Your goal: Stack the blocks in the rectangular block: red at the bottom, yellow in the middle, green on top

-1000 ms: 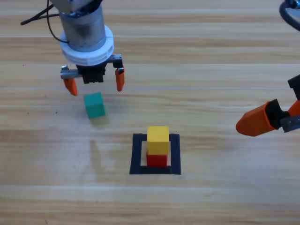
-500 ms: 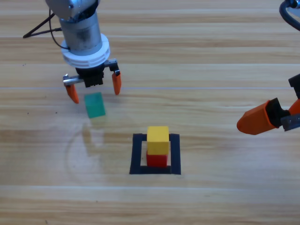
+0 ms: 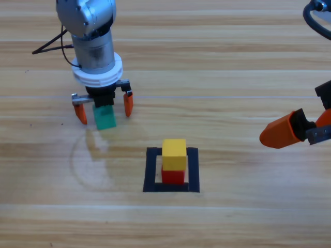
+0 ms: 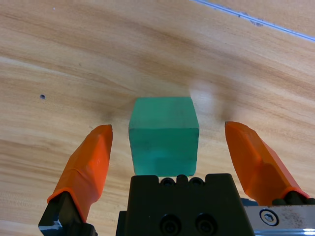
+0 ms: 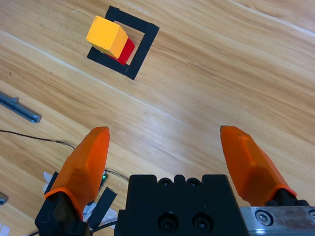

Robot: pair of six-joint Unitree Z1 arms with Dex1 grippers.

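The green cube (image 3: pixel 105 118) (image 4: pixel 164 135) rests on the table left of centre. My left gripper (image 3: pixel 104 107) (image 4: pixel 170 147) is open and low around it, one orange jaw on each side with gaps to the cube. The yellow cube (image 3: pixel 174 154) (image 5: pixel 105 35) sits on the red cube (image 3: pixel 173 176) (image 5: pixel 126 51) inside the black tape square (image 3: pixel 151 170) (image 5: pixel 144 46). My right gripper (image 3: pixel 289 132) waits open at the right edge, well away from the stack.
Black cables (image 3: pixel 51 44) trail behind the left arm at the upper left. In the right wrist view a cable (image 5: pixel 29 136) and a grey bar (image 5: pixel 19 109) lie on the wood at the left.
The left gripper has come down and forward over the green cube, so its open jaws now straddle it. The stack and the right arm have stayed put.
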